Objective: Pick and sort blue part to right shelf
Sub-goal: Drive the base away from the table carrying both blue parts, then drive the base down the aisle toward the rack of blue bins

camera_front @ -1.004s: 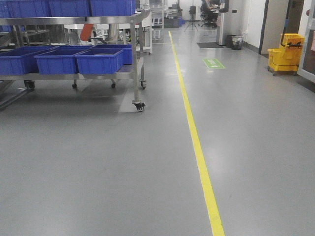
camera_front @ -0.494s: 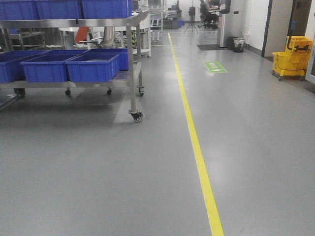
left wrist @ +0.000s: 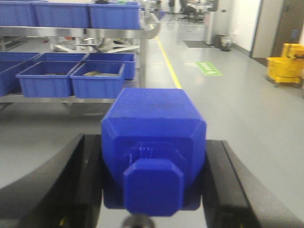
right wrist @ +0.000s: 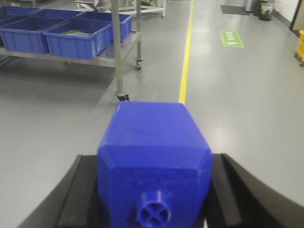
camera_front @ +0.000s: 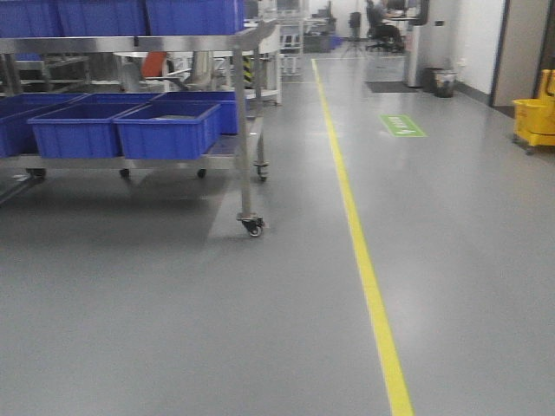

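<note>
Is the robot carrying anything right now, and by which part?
Yes. The left gripper clamps a blue part by its two sides; the right gripper clamps a second blue part likewise.

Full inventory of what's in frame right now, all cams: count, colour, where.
blue part: 2, deep blue, one in each hand; the second shows in the right wrist view
steel shelf: 1, stainless, on castors, left of the aisle
blue bins: at least six, blue, on both shelf tiers
floor line: 1, yellow, right of the shelf
floor marking: 1, green, right of the line
mop bucket: 1, yellow, far right edge
waste bin: 1, dark, far end by the right wall
left hand: 1, black, shut on a part
right hand: 1, black, shut on a part
</note>
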Tool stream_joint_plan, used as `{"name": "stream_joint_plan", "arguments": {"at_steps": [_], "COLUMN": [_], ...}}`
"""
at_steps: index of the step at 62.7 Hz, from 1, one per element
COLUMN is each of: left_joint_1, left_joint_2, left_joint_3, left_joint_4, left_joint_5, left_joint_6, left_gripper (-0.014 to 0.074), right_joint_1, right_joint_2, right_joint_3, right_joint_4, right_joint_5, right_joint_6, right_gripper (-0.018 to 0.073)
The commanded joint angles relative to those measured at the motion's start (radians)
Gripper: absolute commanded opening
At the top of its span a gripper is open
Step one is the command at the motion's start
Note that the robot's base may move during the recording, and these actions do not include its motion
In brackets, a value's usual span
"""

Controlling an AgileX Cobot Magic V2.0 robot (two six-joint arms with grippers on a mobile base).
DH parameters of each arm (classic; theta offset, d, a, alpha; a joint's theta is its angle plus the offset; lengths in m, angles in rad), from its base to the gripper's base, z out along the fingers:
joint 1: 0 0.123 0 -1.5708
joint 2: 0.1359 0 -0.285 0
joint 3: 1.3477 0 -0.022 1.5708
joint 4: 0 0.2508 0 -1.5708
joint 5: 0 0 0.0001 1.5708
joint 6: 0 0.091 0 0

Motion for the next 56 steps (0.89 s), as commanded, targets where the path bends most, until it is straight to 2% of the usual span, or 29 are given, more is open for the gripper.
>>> {"name": "stream_joint_plan", "arguments": {"at_steps": [1,56], "left_joint_1": [0.001,0.001], "left_joint_2": [0.007,0.009], "left_joint_3": [-0.03,-0.03], "left_joint_4": [-0.005,-0.005], "left_joint_5": [-0.097,-0.097], "left_joint_6": [0.0,0.0], "left_gripper": [0.0228,0.0228], "right_joint_1": [-0.006,-0.006], "right_joint_2": [0.002,0.002], "right_joint_3": [-0.032,-0.032], "right_joint_4": [0.002,0.002], "right_joint_5": [-0.097,-0.097], "right_joint_6": [-0.009,-0.009], "right_gripper": [0.033,0.033]}}
